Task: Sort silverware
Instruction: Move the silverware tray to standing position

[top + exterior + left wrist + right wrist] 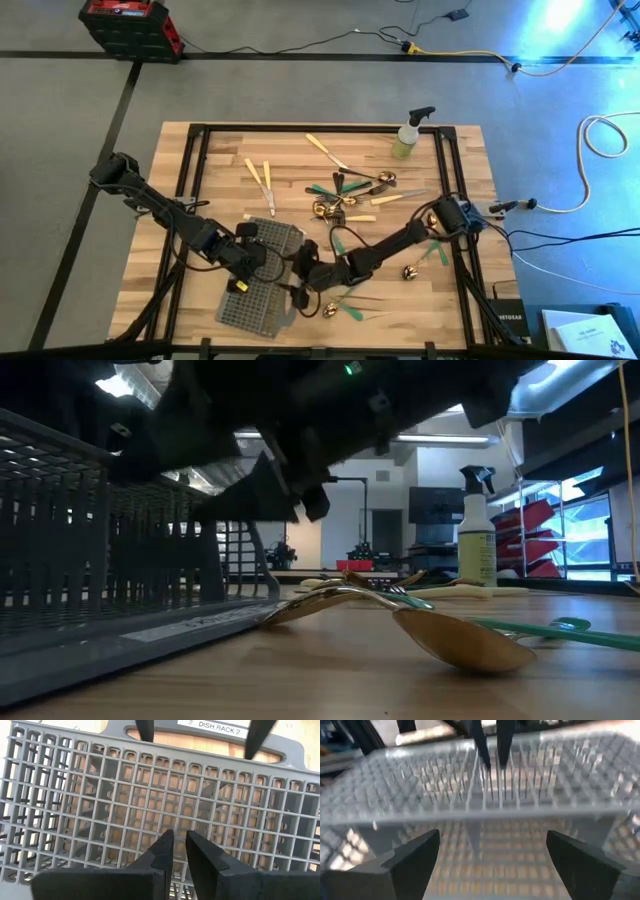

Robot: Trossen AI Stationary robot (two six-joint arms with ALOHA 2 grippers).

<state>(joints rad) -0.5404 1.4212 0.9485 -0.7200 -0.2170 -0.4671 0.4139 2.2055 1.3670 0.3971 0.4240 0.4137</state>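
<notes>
Nearest the low camera, a gold spoon [455, 640] lies on the table [330, 680], just right of the grey mesh caddy [110, 560]. From above, the left pincer [262, 253] hangs over the caddy [255, 305], nearly clenched and grasping nothing. Beside it, the right pincer [303, 283] stands released at the caddy's right edge. Silverware [345, 190] lies scattered across the table's middle and right, with a spray bottle [410, 135] at the far edge.

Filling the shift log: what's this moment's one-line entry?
left pincer: nearly shut, empty, over grey wire-mesh caddy | right pincer: open, at caddy | gold-headed silverware: loose on table
</notes>
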